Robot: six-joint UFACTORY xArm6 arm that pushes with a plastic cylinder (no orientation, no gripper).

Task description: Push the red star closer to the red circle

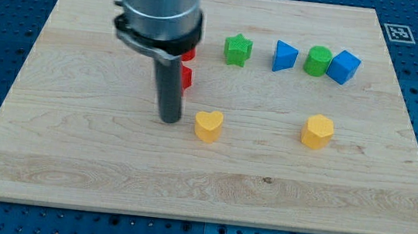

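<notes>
Two red blocks show only as slivers behind my arm: one (pixel 190 53) just under the arm's grey body, the other (pixel 186 78) right below it, beside the rod. Their shapes are hidden, so I cannot tell which is the star and which the circle. They lie close together, one above the other. My tip (pixel 170 119) rests on the board just below and left of the lower red block, and left of the yellow heart (pixel 208 125).
A green star (pixel 238 49), a blue triangle-like block (pixel 284 56), a green cylinder (pixel 317 61) and a blue cube (pixel 344 66) form a row at the view's top right. A yellow hexagon (pixel 317 132) sits at the right. The wooden board (pixel 72 157) lies on a blue pegboard.
</notes>
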